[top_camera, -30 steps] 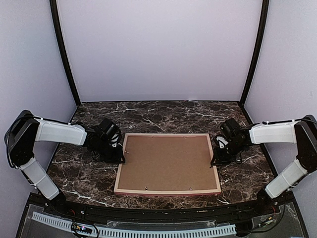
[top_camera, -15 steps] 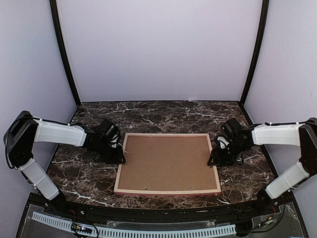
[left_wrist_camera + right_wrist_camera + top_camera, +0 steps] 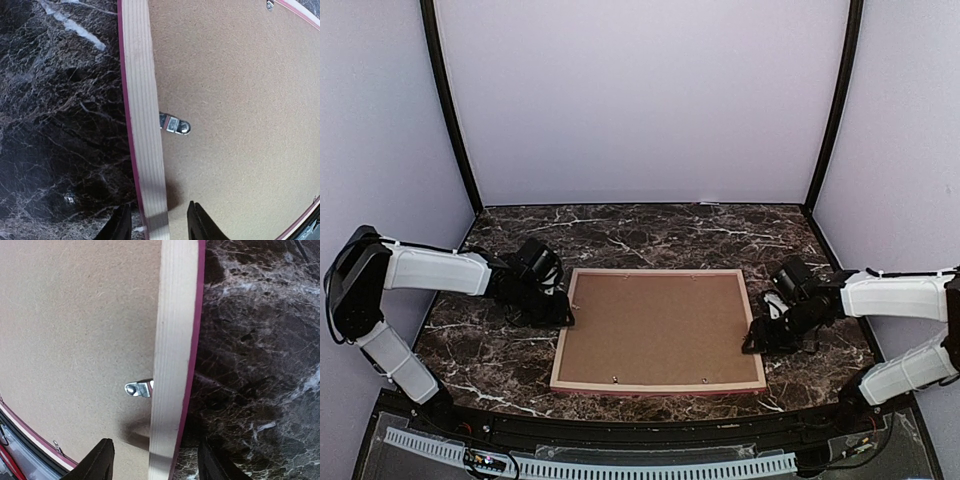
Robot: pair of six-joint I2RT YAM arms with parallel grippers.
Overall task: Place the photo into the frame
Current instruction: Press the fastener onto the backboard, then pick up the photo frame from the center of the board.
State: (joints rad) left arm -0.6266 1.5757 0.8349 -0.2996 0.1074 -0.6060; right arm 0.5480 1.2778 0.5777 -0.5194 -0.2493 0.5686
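From above, the frame [image 3: 658, 386] lies flat and back-up on the dark marbled surface [image 3: 650, 235]. It shows a pale peach-wood rim with a thin pink line along its near edge, and a brown backing board [image 3: 655, 325] fills it. The left end effector [image 3: 565, 318] sits at the frame's left rail and the right end effector [image 3: 752, 342] at its right rail, so the frame lies between the two.

At the left wrist, the left end effector [image 3: 157, 227] is released. Its two black fingers [image 3: 120, 226] stand apart, one on each side of the ribbed wood rail [image 3: 142, 100], and neither presses on it (a sliver of gap shows on both sides). The pink outer edge runs along the rail's side towards the marble. Ahead of the fingertips a small metal clip [image 3: 175, 124] reaches from the rail onto the board.

At the right wrist, the right end effector [image 3: 155, 460] is likewise released, its fingers [image 3: 97, 462] spread wide astride the right rail [image 3: 172, 330]. A second clip [image 3: 139, 388] lies just ahead, on the board side, and the marble lies on the other side.
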